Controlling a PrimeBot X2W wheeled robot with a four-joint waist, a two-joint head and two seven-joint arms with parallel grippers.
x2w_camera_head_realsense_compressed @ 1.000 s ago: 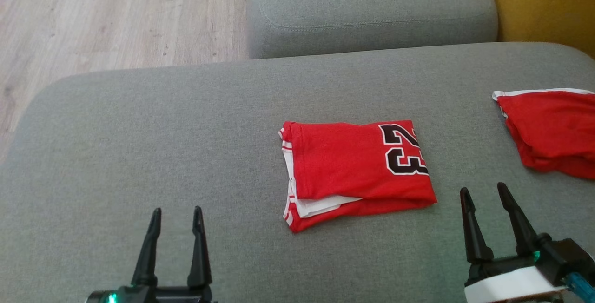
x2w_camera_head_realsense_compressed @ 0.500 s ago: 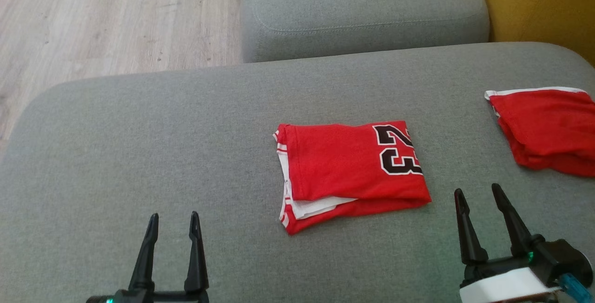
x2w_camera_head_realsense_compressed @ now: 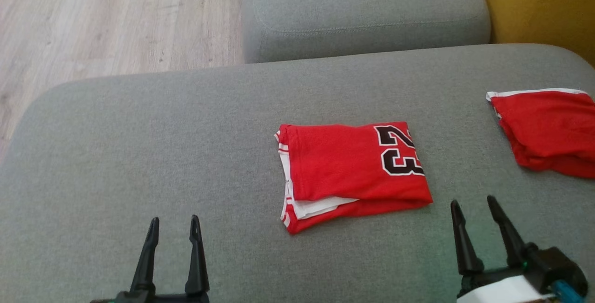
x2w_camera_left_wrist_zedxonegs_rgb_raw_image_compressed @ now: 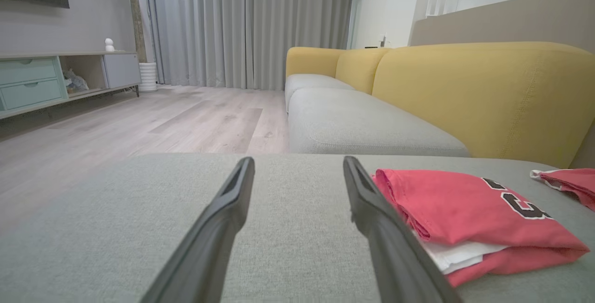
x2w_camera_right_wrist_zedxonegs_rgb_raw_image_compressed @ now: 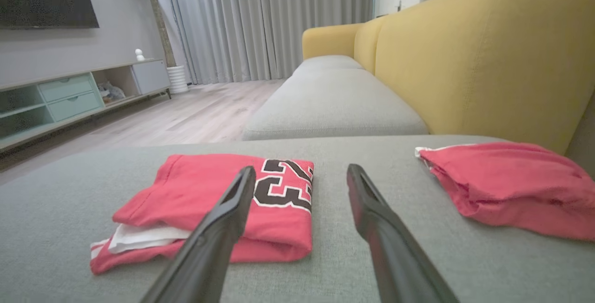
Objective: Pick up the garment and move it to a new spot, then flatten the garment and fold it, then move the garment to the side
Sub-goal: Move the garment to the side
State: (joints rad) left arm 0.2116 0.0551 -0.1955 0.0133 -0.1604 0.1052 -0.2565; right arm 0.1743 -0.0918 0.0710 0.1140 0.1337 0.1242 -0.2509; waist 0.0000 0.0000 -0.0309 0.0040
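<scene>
The garment [x2w_camera_head_realsense_compressed: 353, 168] is a red jersey with a black "23", folded into a neat rectangle with white trim showing at its near left corner. It lies flat in the middle of the grey sofa cushion [x2w_camera_head_realsense_compressed: 139, 145]. My left gripper [x2w_camera_head_realsense_compressed: 174, 219] is open and empty, near the cushion's front, well left of the garment [x2w_camera_left_wrist_zedxonegs_rgb_raw_image_compressed: 465, 210]. In its own wrist view the left gripper [x2w_camera_left_wrist_zedxonegs_rgb_raw_image_compressed: 298, 160] points past the jersey's left edge. My right gripper [x2w_camera_head_realsense_compressed: 471, 200] is open and empty, just off the garment's near right corner [x2w_camera_right_wrist_zedxonegs_rgb_raw_image_compressed: 209, 191]. Nothing sits between the right gripper's [x2w_camera_right_wrist_zedxonegs_rgb_raw_image_compressed: 302, 168] fingers.
A second red cloth with white trim [x2w_camera_head_realsense_compressed: 548, 131] lies crumpled at the cushion's right edge [x2w_camera_right_wrist_zedxonegs_rgb_raw_image_compressed: 506, 187]. Beyond are another grey seat cushion [x2w_camera_head_realsense_compressed: 367, 10], the yellow backrest [x2w_camera_right_wrist_zedxonegs_rgb_raw_image_compressed: 465, 52] and wooden floor [x2w_camera_head_realsense_compressed: 93, 24] at the left. A low TV cabinet [x2w_camera_left_wrist_zedxonegs_rgb_raw_image_compressed: 46, 80] stands across the room.
Both grippers have drawn back a little toward the lower edge of the head view, still open. The head camera shifted slightly. The garment lies as before.
</scene>
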